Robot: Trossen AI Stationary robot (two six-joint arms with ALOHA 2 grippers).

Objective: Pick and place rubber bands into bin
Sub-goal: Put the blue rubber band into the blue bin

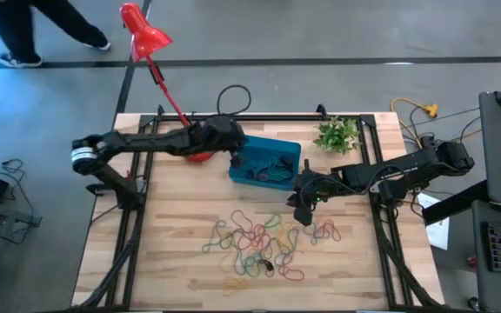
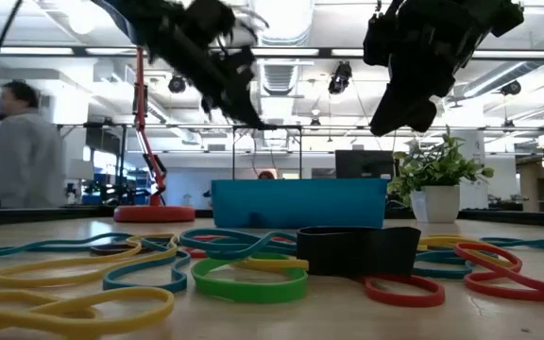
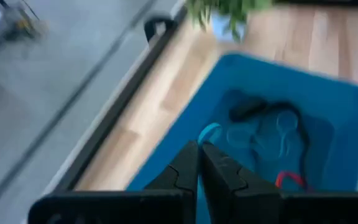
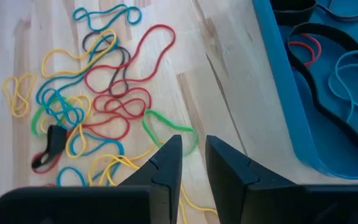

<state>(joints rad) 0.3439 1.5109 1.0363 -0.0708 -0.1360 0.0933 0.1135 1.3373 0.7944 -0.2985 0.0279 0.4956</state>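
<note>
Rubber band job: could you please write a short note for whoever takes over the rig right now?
Left gripper: shut on a blue rubber band, over the bin.
Right gripper: slightly open, holding nothing, above the table between the bin and the pile.
Done: a few rubber bands already lie in the bin, black, teal and red among them.
Left: most loose bands are spread on the wood in front of the bin; pick them up and drop them in.

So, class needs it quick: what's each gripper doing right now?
Left gripper: closed, holding a blue rubber band, over the bin.
Right gripper: fingers slightly apart, holding nothing, above the rubber bands.
</note>
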